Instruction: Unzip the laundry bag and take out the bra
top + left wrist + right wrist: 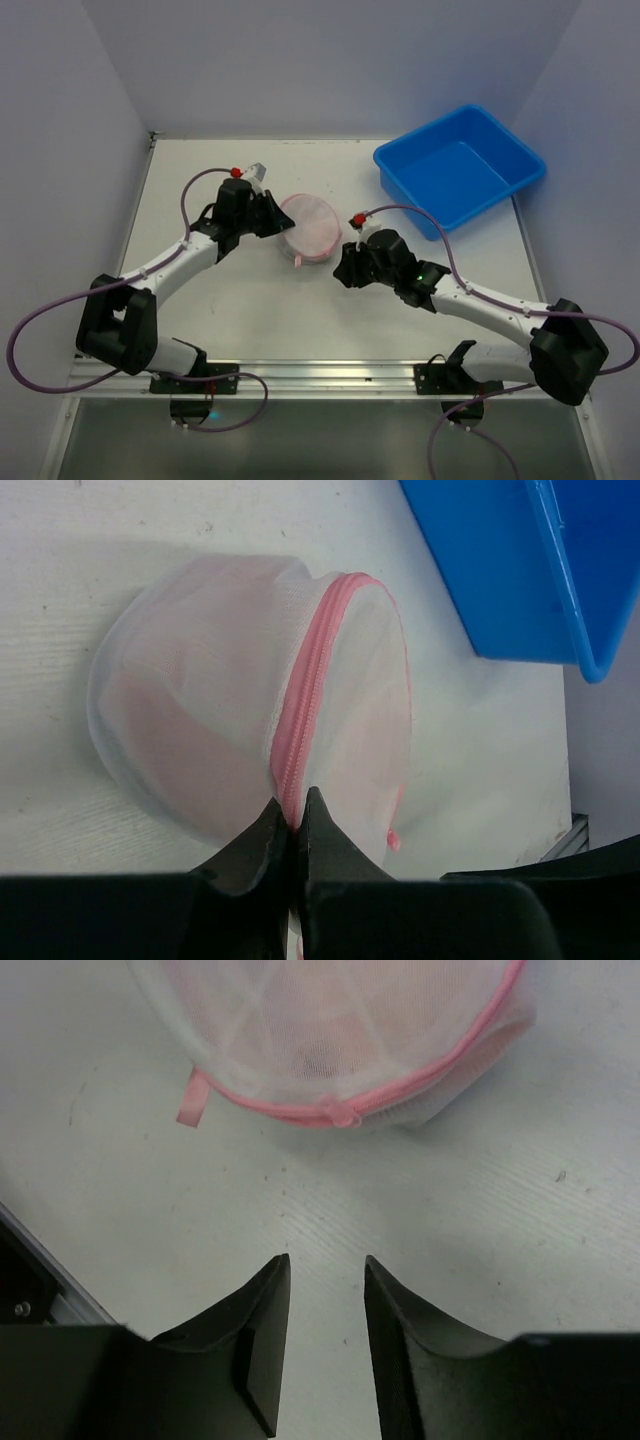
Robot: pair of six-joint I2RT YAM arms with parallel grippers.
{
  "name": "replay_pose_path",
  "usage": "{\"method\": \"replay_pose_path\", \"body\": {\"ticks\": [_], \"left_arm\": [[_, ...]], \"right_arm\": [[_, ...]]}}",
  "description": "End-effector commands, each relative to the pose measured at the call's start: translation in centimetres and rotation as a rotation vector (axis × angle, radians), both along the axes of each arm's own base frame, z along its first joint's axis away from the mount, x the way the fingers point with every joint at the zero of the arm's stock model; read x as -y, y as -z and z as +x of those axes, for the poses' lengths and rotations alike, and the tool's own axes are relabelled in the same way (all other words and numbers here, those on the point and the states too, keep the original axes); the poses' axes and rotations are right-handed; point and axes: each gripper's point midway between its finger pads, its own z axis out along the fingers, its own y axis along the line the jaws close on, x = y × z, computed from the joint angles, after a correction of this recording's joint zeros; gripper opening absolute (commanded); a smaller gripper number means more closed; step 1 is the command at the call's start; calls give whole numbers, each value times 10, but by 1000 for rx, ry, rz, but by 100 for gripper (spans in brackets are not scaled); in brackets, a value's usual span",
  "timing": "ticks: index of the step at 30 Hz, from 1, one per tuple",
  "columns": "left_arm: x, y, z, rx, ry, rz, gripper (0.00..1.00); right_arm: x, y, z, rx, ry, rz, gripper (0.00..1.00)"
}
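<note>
The laundry bag (310, 228), a small round white mesh pouch with pink zipper trim, lies on the table between both arms. My left gripper (296, 815) is shut on the pink zipper seam (305, 690) at the bag's left edge, as the top view shows (272, 222). My right gripper (326, 1260) stands open just short of the bag (340, 1020), nothing between its fingers. The zipper pull (343, 1112) sits on the trim facing it. The zipper looks closed. The bra shows only as a faint pink shape (170, 730) through the mesh.
A blue tub (460, 168) stands at the back right, close behind the bag in the left wrist view (500, 560). A pink loop tab (190, 1100) hangs off the bag's trim. The table's metal front rail (300, 375) runs by the arm bases.
</note>
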Motion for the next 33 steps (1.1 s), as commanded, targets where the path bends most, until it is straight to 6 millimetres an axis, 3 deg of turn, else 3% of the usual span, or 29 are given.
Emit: {"method": "replay_pose_path", "body": {"ticks": [1, 2, 3, 10, 16, 21, 23, 24, 28, 30, 33], "left_arm": [[-5, -7, -8, 36, 62, 47, 4], [-7, -2, -12, 30, 67, 56, 4], [-8, 0, -14, 28, 72, 56, 4], [-7, 0, -24, 33, 96, 42, 3], [-8, -5, -23, 45, 88, 38, 3], [-7, -6, -24, 45, 93, 34, 3], [-9, -6, -25, 49, 88, 47, 3], [-11, -5, -25, 47, 86, 54, 3], [-13, -5, -26, 51, 88, 68, 3], [-13, -6, -27, 52, 93, 73, 3], [-10, -10, -28, 61, 110, 61, 3]], "right_arm": [[-17, -44, 18, 72, 28, 102, 39], [-18, -47, 20, 62, 48, 120, 47], [-18, -51, 25, 65, 76, 131, 49], [-32, -47, 48, 21, 195, 165, 50], [-47, -19, 52, -29, 206, 110, 50], [-23, 12, 49, -63, 271, 39, 47], [-6, 15, 50, -63, 308, 11, 46], [6, 24, 44, -74, 318, -18, 46], [43, 26, 27, -61, 348, -96, 46], [44, 28, 18, -73, 305, -99, 46], [22, 11, 10, -21, 157, 0, 47]]}}
